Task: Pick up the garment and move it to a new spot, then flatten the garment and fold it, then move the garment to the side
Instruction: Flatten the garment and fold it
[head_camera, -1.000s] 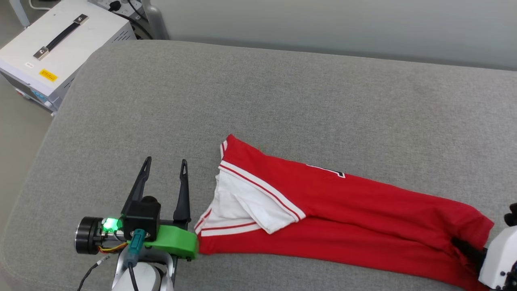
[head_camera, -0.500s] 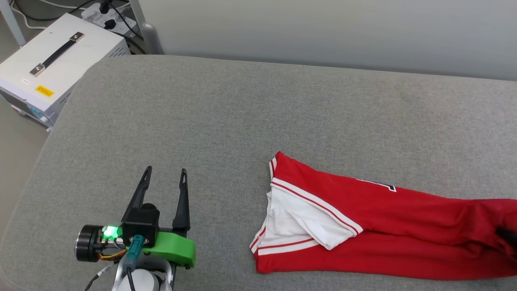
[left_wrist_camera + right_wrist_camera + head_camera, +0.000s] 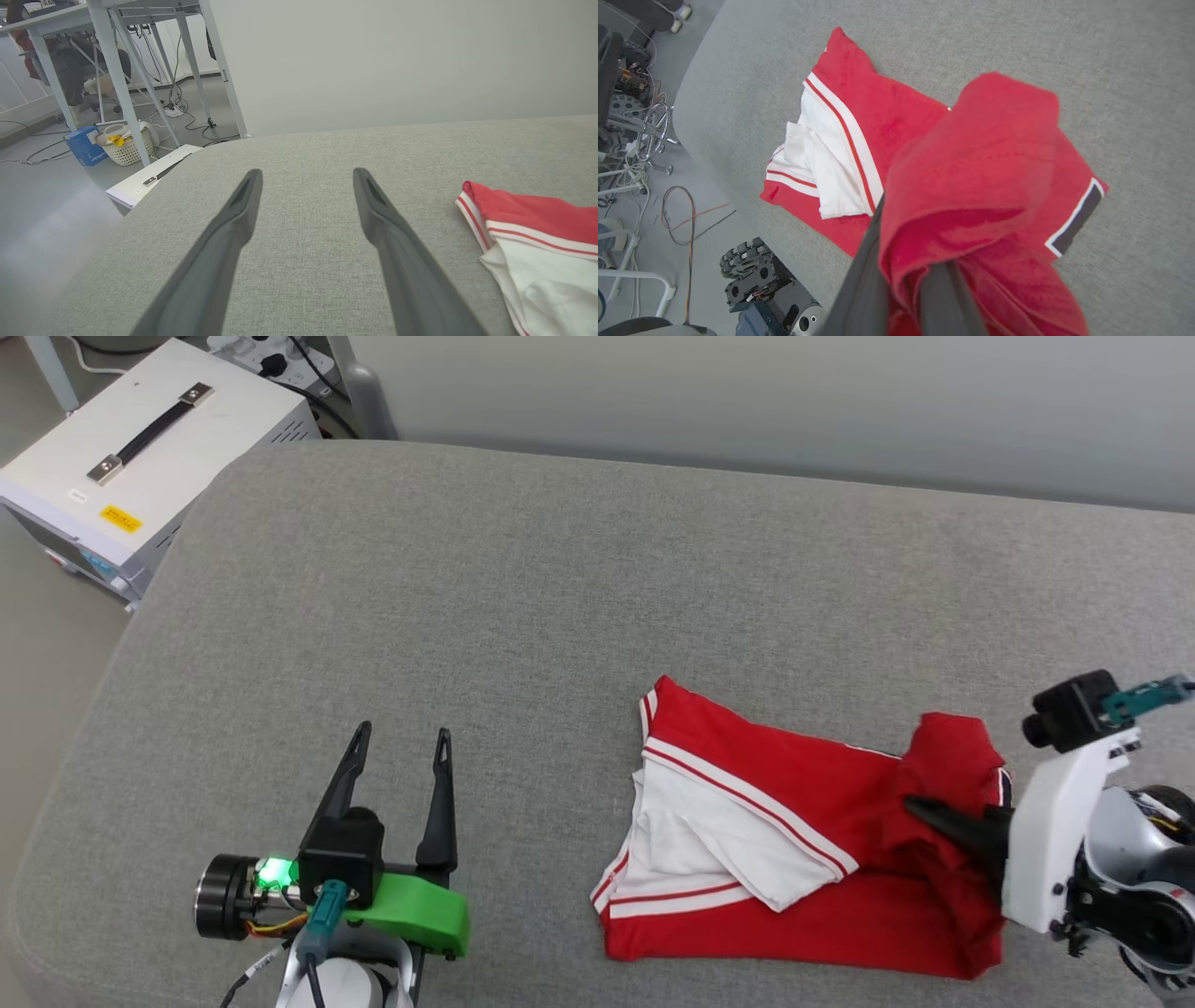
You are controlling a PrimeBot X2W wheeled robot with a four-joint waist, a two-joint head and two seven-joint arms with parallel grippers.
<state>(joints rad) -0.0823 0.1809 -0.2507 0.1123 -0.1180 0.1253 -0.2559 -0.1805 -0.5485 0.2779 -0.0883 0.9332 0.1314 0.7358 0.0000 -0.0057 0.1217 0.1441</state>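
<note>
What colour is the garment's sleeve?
White sleeve with red stripe trim, best in head view.

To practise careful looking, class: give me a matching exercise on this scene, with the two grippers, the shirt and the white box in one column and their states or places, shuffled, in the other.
1 left gripper
2 right gripper
3 shirt
4 white box

A shut on red cloth
B off the cushion, beside its corner
C open, clear of the shirt
D bunched up at one end, the rest lying flat

Pairs: 1-C, 2-A, 3-D, 4-B
</note>
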